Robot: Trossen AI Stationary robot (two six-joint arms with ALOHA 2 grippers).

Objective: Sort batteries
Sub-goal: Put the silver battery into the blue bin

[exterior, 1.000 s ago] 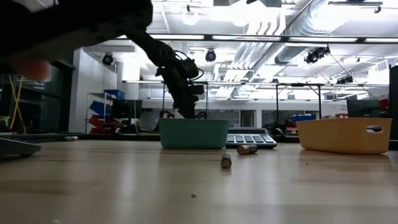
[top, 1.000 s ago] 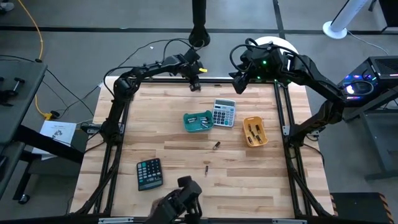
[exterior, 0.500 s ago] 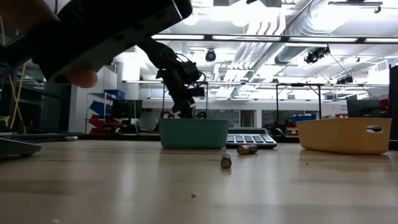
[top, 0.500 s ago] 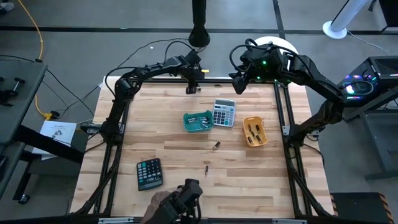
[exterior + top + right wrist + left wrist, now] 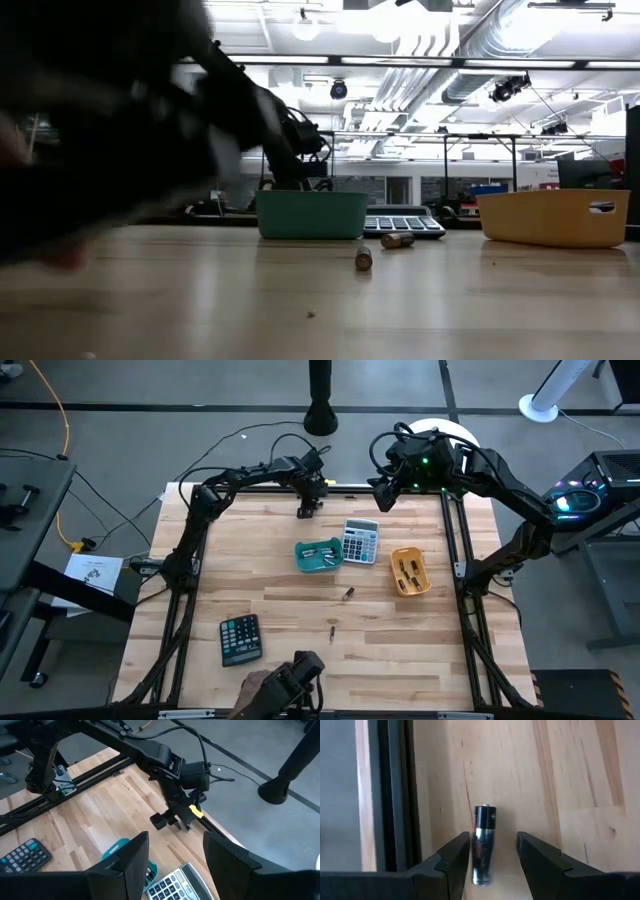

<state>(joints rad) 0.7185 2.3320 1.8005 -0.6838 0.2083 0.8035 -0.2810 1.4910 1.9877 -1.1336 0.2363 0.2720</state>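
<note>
battery (image 5: 483,845) between open left end effector (image 5: 492,857) fingers

Colours: battery (image 5: 483,844) between my left fingers (image 5: 454,857) is black with a reddish band and silver ends. Table (image 5: 270,575) is light wood with darker grain. Teal tray (image 5: 318,556), yellow tray (image 5: 409,571), grey calculator (image 5: 360,541), dark calculator (image 5: 240,638). My arms are black, yellow tag (image 5: 195,811) on the left one.

Left claw (image 5: 172,821) over wood table (image 5: 100,820) — teal tray (image 5: 116,851), calculators nearby.
</note>
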